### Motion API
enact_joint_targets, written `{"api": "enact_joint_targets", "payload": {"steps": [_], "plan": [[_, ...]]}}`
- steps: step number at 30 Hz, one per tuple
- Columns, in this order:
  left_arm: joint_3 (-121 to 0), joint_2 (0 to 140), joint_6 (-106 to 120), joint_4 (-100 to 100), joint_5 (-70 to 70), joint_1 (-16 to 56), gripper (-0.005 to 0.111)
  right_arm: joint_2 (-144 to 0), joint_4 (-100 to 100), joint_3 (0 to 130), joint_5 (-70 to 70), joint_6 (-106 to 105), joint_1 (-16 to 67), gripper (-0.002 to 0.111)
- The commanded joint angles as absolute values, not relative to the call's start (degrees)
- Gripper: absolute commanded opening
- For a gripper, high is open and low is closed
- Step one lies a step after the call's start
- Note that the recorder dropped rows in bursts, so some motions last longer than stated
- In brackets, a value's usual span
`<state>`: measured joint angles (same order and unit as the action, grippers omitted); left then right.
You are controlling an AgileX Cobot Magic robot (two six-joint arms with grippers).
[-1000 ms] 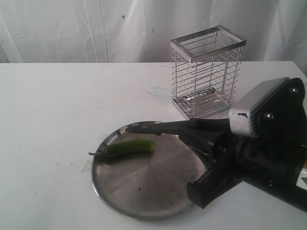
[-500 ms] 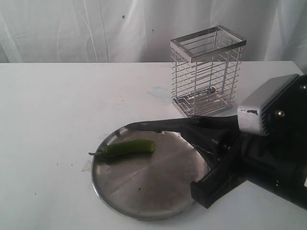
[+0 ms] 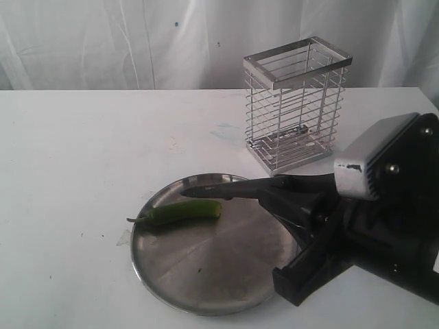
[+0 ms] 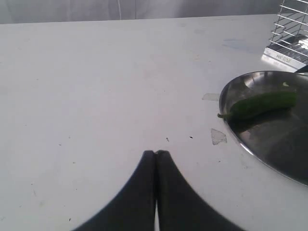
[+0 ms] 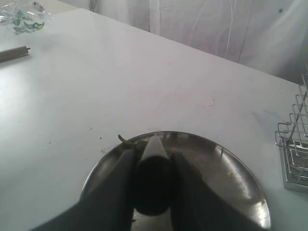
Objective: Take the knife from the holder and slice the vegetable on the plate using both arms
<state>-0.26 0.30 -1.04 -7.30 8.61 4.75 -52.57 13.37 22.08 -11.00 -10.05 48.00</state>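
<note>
Exterior view: the white table (image 3: 82, 137) carries everything, and the right arm (image 3: 384, 226) reaches in low from the right, probably to bring the blade across the plate. The wire holder (image 3: 295, 103) stands behind with no knife in it. The plate (image 3: 206, 291) lies in front of the holder, apart from it. The right claw (image 3: 291, 188) is clamped on the black handle of the knife (image 3: 219, 188). The blade points left, nearly level and close over the chili (image 3: 185, 211), seemingly lining up a slice; contact cannot be told. The chili lies across the plate's left part, its stem at the rim. The left claw (image 4: 155, 153), fingers pressed together on nothing, hovers over bare table beside the plate and is not yet steadying the chili.
</note>
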Motion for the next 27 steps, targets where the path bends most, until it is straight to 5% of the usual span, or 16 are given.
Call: {"api": "enact_joint_targets", "payload": {"steps": [1, 22, 25, 27], "plan": [[0.00, 0.00, -0.81, -7.81, 8.61, 4.77, 0.000, -52.15, 13.09, 22.20, -11.58, -8.91, 48.28, 0.007], [0.00, 0.00, -24.47, -18.56, -16.79, 4.77, 0.000, -49.80, 7.49, 26.55, -10.34, -8.79, 52.00, 0.007], [-0.49, 0.00, -50.25, 2.80, -4.22, 6.40, 0.000, -49.80, 7.49, 28.18, -10.57, -8.79, 52.00, 0.007], [0.00, 1.81, -70.47, 29.93, -16.91, 10.83, 0.000, -49.80, 7.49, 30.02, -11.16, -8.79, 52.23, 0.007]]}}
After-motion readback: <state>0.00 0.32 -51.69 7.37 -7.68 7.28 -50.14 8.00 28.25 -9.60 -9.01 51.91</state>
